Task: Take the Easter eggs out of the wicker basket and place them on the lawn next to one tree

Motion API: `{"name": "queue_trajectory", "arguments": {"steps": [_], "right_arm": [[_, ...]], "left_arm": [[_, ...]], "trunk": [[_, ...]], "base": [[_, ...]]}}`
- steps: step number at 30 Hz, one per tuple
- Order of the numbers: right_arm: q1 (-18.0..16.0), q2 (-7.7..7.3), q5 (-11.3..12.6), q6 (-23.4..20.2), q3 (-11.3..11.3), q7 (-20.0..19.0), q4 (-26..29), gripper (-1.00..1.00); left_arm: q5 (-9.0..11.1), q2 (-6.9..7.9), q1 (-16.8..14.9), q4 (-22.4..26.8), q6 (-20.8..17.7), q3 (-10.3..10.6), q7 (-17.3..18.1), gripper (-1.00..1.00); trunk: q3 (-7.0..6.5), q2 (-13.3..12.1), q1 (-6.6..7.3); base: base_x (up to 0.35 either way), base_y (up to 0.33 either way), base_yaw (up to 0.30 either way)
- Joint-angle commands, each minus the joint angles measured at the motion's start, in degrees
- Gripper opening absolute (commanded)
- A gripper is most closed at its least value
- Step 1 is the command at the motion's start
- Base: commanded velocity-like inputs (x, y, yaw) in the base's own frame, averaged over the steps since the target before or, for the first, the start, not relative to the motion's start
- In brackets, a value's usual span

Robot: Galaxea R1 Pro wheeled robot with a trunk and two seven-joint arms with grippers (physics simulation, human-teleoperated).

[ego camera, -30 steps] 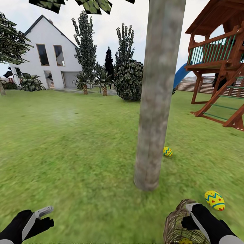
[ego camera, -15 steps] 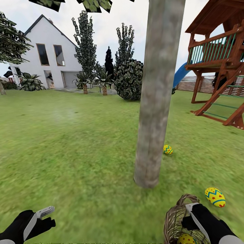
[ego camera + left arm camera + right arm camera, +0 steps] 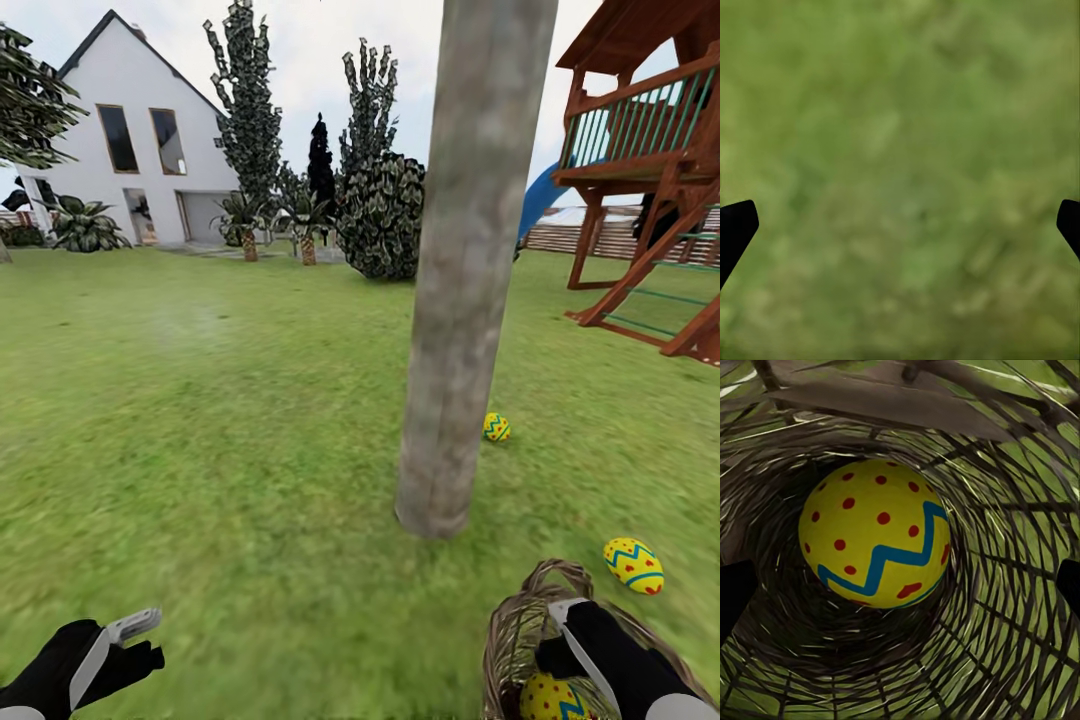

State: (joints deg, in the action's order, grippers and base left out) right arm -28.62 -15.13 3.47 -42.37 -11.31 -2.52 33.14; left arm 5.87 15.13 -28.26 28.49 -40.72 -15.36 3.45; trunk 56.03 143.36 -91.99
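1. Where the wide, mottled green lawn (image 3: pixel 230 420) stretches away, open grass lies to the left and far side; a white house (image 3: pixel 140 150) and dark shrubs close the far edge, and a red-brown wooden play tower (image 3: pixel 650 180) stands at the far right.
2. The thick, straight grey-brown tree trunk (image 3: pixel 465 280) rises mid-scene, with bare grass all around its foot.
3. The round, open-weave brown wicker basket (image 3: pixel 520 640) sits at the near right, tipped toward the robot, apart from the trunk.
4. The right gripper (image 3: pixel 580 650) is at the basket's mouth; the right wrist view shows its dark fingertips (image 3: pixel 735 592) spread wide on either side of the egg inside.
5. The left gripper (image 3: pixel 125 640) hovers over bare grass at the near left, jaws wide apart and empty.
6. One yellow egg with a blue zigzag and red dots (image 3: pixel 874 532) lies inside the basket; a second (image 3: pixel 633 565) lies on grass just right of the basket; a third (image 3: pixel 496 427) lies just right of the trunk.
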Motion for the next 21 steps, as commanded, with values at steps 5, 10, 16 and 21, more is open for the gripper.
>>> {"name": "queue_trajectory", "arguments": {"steps": [5, 10, 16, 21], "right_arm": [[0.0, -0.16, 0.3, -0.3, -0.3, 0.1, 0.1, 1.00], [0.0, -0.17, 0.3, -0.3, -0.4, 0.1, 0.1, 1.00], [0.0, -0.17, 0.3, -0.3, -0.3, 0.1, 0.1, 1.00], [0.0, -0.10, 0.2, -0.2, -0.3, 0.1, 0.1, 1.00]], "left_arm": [[0.4, -0.01, 0.0, 0.1, -0.3, -0.2, 0.0, 1.00], [0.4, -0.04, 0.0, 0.1, -0.3, -0.2, 0.0, 1.00], [0.3, -0.09, 0.0, -0.1, -0.3, -0.2, 0.0, 1.00], [0.4, -0.10, 0.0, -0.1, -0.3, -0.2, 0.0, 1.00]], "trunk": [[1.17, 0.1, -0.11], [2.28, 0.2, -0.24], [3.61, 0.2, -0.40], [4.72, 0.3, -0.53]], "base": [[0.000, 0.000, 0.000], [0.000, 0.000, 0.000], [0.000, 0.000, 0.000], [0.000, 0.000, 0.000]]}}
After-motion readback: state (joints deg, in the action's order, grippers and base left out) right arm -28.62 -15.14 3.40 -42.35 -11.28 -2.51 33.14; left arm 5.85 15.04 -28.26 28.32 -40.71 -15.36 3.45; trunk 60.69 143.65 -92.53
